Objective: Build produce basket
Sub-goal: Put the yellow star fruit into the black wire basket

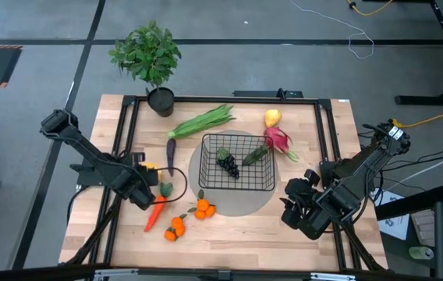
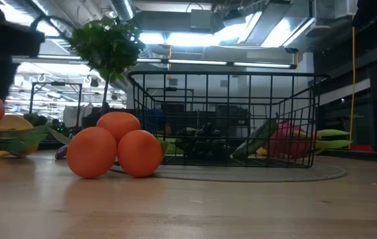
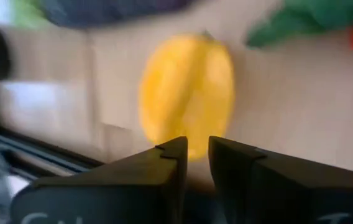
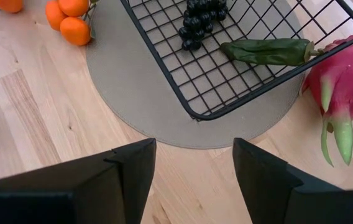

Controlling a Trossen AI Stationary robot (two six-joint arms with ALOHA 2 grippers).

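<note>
Yellow fruit point(image 3: 187, 94) lying just beyond nearly closed, empty left pincer point(image 3: 197, 149), needing reopening and centring before gripping; right pincer point(image 4: 194, 163) waiting open, empty.

Floor: you see grey panels point(image 1: 42, 23) around the table, crossed by dark seams.
Cables: a white cord point(image 1: 358, 35) and a yellow one point(image 1: 377, 8) trail on your floor.
Ceiling: long lamps point(image 2: 195, 38) glow overhead.

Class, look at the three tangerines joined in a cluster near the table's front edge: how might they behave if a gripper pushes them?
The tangerines look round and smooth, so they may roll or slip. Being clustered, they would probably shift together, pivoting rather than rolling far.
</note>
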